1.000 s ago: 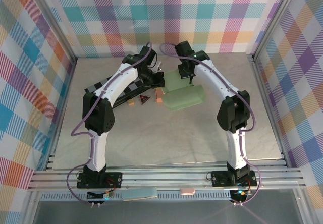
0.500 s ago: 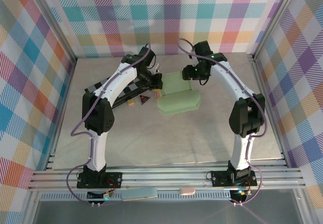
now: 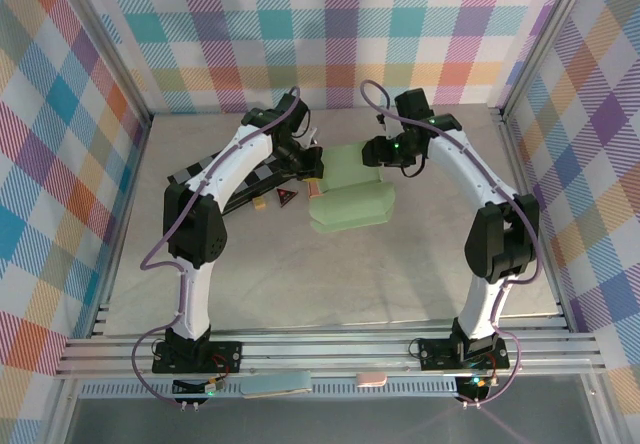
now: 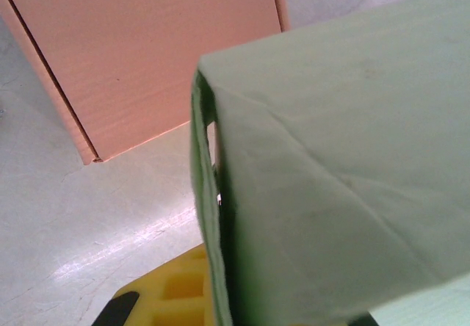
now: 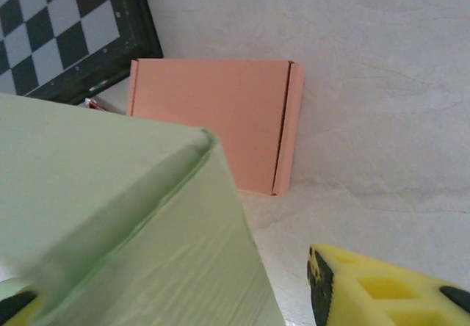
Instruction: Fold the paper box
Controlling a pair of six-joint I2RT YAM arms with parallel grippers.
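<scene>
Left wrist: green paper box [image 4: 330,157]

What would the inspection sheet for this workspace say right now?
Surface: pale marbled tabletop.
Job's things: green paper box mid-table, partly folded.
Clutter: checkerboard, flat salmon carton and small red triangle piece, all left of the box.
Grippers: left gripper shut on the box's edge; right gripper open at the box's far side.
Cables: purple cable looped along each arm, away from the box.
Surroundings: plaid walls, aluminium frame.
</scene>
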